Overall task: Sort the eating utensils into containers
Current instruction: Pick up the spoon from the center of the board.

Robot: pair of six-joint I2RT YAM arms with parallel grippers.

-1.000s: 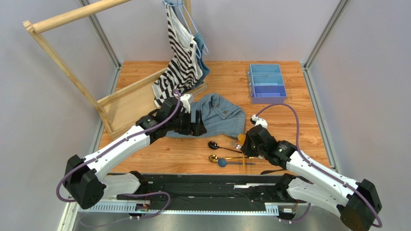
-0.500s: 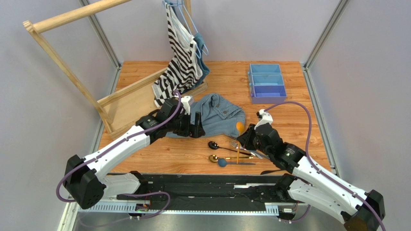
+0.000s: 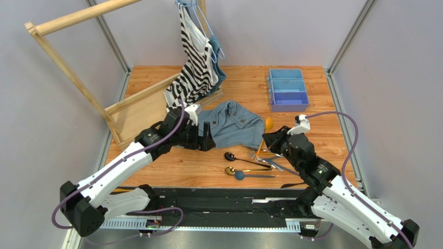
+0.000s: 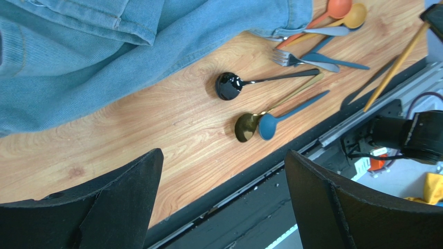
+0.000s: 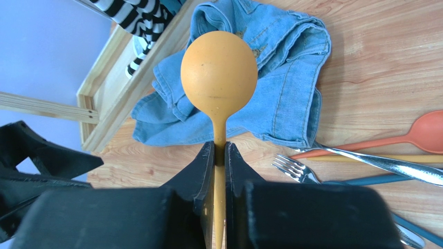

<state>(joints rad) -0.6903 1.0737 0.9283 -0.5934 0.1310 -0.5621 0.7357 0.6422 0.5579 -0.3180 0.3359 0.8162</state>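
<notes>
My right gripper (image 3: pixel 270 140) (image 5: pixel 219 150) is shut on the handle of a yellow-orange spoon (image 3: pixel 268 124) (image 5: pixel 219 78), held above the table with its bowl pointing away. Below it lie more eating utensils: a black spoon (image 3: pixel 230 156) (image 4: pixel 227 85), a gold spoon (image 3: pixel 229 170) (image 4: pixel 245 128), a blue spoon (image 3: pixel 239 175) (image 4: pixel 267 126), a silver fork (image 4: pixel 283 58) (image 5: pixel 291 167) and an orange spoon (image 4: pixel 338 7) (image 5: pixel 429 129). The light blue three-compartment tray (image 3: pixel 287 89) stands at the back right. My left gripper (image 3: pixel 207 136) (image 4: pixel 223 154) hangs open and empty over the denim's near edge.
A crumpled denim jacket (image 3: pixel 234 122) (image 5: pixel 270 88) lies mid-table, touching the utensil pile. A wooden rack (image 3: pixel 78 78) leans at the left, with a striped shirt (image 3: pixel 195 62) on hangers behind. A black rail (image 3: pixel 218 194) runs along the near edge.
My right gripper has carried the yellow-orange spoon mostly straight up from the pile. The left arm has drawn back slightly to the left, still open.
</notes>
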